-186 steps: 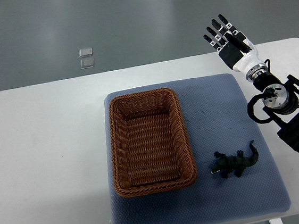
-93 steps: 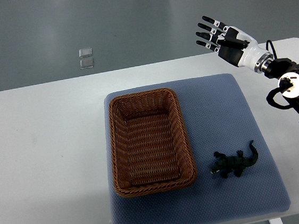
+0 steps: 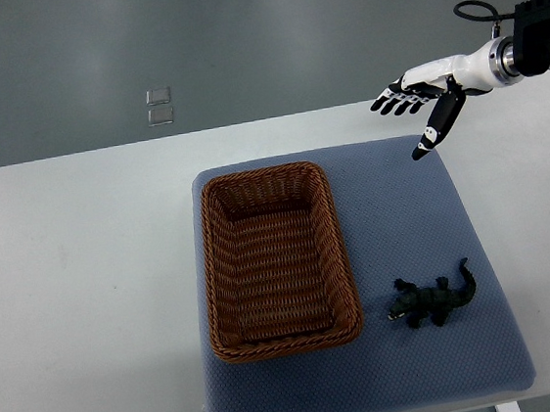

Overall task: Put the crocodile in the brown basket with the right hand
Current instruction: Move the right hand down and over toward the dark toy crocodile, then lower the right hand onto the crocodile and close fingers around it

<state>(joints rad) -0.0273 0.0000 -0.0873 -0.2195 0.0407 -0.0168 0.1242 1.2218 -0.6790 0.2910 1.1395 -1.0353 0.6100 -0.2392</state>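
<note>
The brown basket point(image 3: 275, 262) sits left of centre on the blue mat point(image 3: 405, 222). The crocodile point(image 3: 431, 301) lies on the mat at lower right, just beside the basket. At upper right, the right hand point(image 3: 424, 97) hovers with fingers spread, holding nothing.

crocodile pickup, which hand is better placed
Right. The right hand is open over the far right corner of the mat, right of the basket like the crocodile; no left hand in view.

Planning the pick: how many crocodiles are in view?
1. The crocodile lies on the blue mat, right of the brown basket, not touching it. Nothing seems hidden.
</note>
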